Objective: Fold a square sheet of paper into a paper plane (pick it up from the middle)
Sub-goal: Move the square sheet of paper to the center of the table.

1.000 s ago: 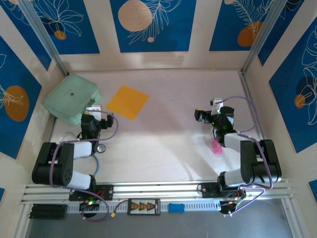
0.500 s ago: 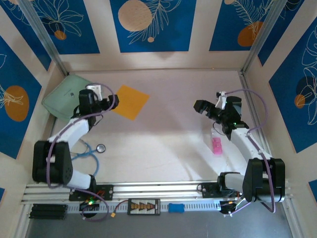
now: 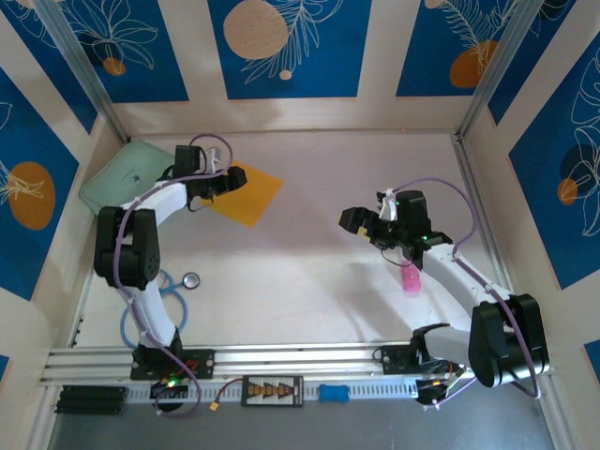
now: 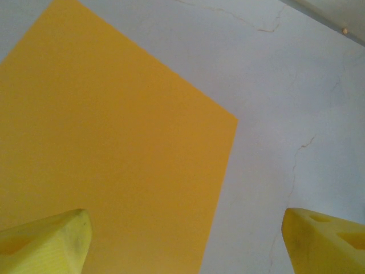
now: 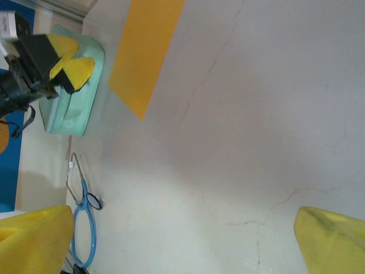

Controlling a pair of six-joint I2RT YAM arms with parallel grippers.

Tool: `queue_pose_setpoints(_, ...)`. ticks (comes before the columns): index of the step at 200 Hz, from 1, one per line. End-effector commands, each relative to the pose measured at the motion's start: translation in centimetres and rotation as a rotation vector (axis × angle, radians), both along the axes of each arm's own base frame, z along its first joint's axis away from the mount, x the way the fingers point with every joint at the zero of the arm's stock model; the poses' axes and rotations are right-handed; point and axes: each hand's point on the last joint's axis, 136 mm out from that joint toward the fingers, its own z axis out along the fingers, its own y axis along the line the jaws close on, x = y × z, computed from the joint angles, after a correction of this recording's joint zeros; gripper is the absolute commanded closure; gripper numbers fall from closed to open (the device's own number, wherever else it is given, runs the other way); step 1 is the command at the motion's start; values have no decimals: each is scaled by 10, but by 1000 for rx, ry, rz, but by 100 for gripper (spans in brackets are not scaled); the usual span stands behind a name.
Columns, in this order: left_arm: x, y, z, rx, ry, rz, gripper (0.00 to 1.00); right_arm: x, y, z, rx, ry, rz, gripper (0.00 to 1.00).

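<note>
Paper (image 3: 251, 195) lies flat, orange-yellow, uncreased square; left and right jaws gape empty.

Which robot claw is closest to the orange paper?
The left gripper: it hovers, open, over a corner of the square sheet of paper. The right gripper is far away, nearer the small pink object.

A mint-green case (image 3: 114, 176) is lying in the far left corner of the desk (image 3: 309, 281). A blue stethoscope (image 3: 191, 279) is resting near the left edge, well apart from a small pink object (image 3: 411, 278) lying on the right side.
</note>
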Motion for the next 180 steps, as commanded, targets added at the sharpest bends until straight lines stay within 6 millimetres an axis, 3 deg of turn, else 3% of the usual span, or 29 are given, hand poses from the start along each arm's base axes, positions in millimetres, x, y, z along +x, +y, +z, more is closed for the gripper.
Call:
queue_pose_setpoints(1,-8,-15,-18,-18,104,-40,14,-5,4,4,2,23,-15,1)
queue_pose_setpoints(36,-5,-25,-35,32,155,-59,13,-12,12,-10,-9,68,0,1)
queue_pose_setpoints(72,-18,-21,-60,124,249,-48,12,-21,14,-21,-32,110,3,1)
queue_pose_setpoints(123,-51,-35,-83,183,359,-76,10,-34,11,-27,-45,147,-14,1)
queue_pose_setpoints(180,-103,-62,-98,183,436,-31,11,-40,5,-28,-59,160,-52,1)
